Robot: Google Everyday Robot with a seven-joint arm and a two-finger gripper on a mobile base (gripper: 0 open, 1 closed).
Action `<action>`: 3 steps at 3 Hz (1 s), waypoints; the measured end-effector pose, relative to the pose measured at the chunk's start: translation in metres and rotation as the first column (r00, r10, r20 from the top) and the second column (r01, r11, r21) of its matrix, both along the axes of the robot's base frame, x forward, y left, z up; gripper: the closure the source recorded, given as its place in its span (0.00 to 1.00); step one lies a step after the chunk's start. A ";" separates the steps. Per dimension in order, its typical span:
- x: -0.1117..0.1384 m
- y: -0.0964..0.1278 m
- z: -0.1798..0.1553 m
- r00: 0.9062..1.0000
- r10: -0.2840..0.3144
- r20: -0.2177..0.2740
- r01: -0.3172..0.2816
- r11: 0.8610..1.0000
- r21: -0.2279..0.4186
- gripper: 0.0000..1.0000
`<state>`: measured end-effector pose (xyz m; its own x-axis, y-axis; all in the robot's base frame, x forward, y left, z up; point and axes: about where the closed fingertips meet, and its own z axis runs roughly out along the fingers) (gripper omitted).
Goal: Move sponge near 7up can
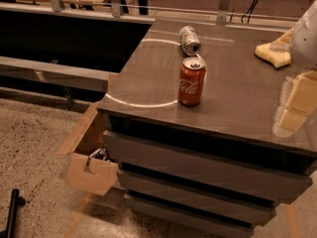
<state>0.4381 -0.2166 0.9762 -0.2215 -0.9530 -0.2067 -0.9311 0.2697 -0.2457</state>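
The 7up can (pixel 189 39), green and white with silver ends, lies on its side at the back middle of the dark countertop (pixel 148 78). The pale yellow sponge (pixel 272 54) lies on the counter at the back right, well to the right of the can, and the white arm partly covers its right end. My gripper (pixel 294 105) hangs at the right edge of the view, in front of the sponge and well above the counter. It holds nothing that I can see.
An upright red Coca-Cola can (pixel 191 82) stands just in front of the 7up can. Grey drawers (pixel 198 167) lie below the counter's front edge. An open cardboard box (pixel 91 157) sits on the floor at the left. A metal railing (pixel 54 68) runs at the left.
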 end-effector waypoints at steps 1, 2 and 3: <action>0.000 0.000 0.000 1.000 0.000 0.003 0.000 1.000 0.003 0.00; 0.009 0.002 0.006 0.998 -0.004 0.069 0.000 0.998 0.067 0.00; 0.036 -0.016 0.020 0.983 -0.066 0.172 0.033 0.982 0.188 0.00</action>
